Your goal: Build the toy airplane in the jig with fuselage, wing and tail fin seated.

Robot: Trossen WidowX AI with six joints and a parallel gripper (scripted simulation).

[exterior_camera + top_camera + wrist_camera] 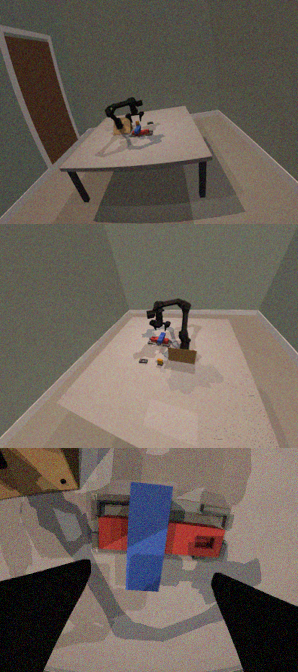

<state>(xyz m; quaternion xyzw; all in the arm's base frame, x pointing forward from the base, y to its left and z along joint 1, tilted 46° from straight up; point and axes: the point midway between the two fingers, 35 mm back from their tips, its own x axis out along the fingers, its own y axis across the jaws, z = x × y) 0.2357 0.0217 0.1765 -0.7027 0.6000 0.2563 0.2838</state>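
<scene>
The black arm (184, 322) (120, 104) reaches over the table (124, 385) (165, 150), and its gripper (160, 327) (135, 117) (153, 572) hangs above the toy, jaws spread wide and released, nothing between them. The red body (153, 339) (145, 131) (195, 539) lies in the cradle (150, 343) (150, 134) (227, 519), and the blue wing (161, 337) (137, 130) (149, 538) lies across its top (a touch askew, from where I stand). Near one end of the body, a small square socket (204, 542) shows open. A yellow piece (160, 361) (138, 122) sits apart on the table, between a small dark item (143, 361) (150, 122) and the brown board (182, 355) (123, 126).

1 brown door (41, 98), white-framed.
</scene>
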